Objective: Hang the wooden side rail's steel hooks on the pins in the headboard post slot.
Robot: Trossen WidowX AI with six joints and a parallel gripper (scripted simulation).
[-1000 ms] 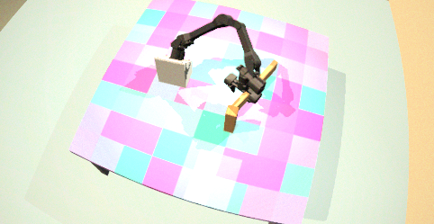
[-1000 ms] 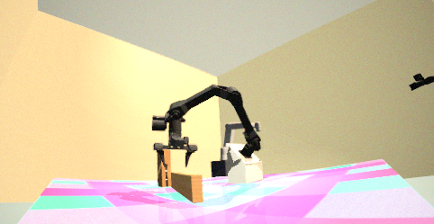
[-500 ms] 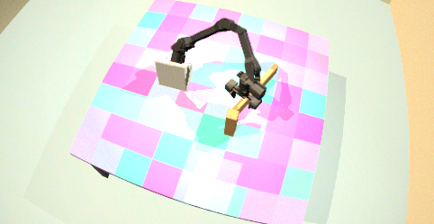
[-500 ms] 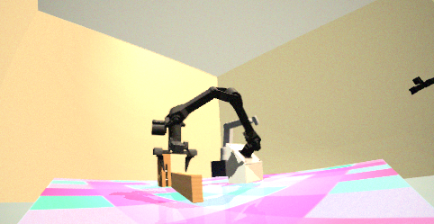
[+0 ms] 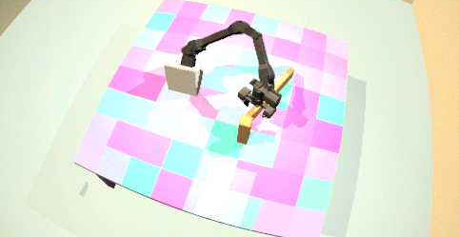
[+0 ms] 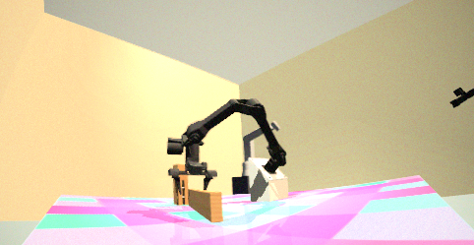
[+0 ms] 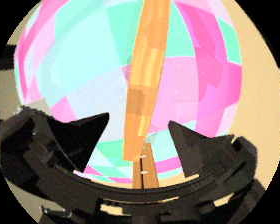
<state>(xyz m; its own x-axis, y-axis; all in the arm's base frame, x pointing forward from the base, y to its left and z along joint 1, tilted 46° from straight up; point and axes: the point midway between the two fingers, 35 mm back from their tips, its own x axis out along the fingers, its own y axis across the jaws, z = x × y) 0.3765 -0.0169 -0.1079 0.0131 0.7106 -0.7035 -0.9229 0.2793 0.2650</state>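
Note:
The wooden side rail [image 5: 286, 77] [image 6: 207, 205] [image 7: 147, 65] stands on its long edge on the table, one end close to the headboard post. The upright wooden headboard post [image 5: 244, 131] [image 6: 176, 194] [image 7: 150, 175] has a slot with two pale pins, seen in the wrist view. The steel hooks cannot be made out, nor whether rail and post touch. My gripper [image 5: 257, 108] [image 6: 192, 186] [image 7: 140, 119] is open and empty, pointing down over the rail near its post end. In the wrist view the rail runs between the spread fingers; the exterior view shows the tips about level with its top edge.
A pale box [image 5: 182, 79] [image 6: 268, 188] stands at the arm's base. A dark block [image 6: 240, 185] and a grey bent stand [image 6: 248, 150] are behind it. The checkered table [image 5: 138, 142] [image 6: 79, 220] carries the post and rail.

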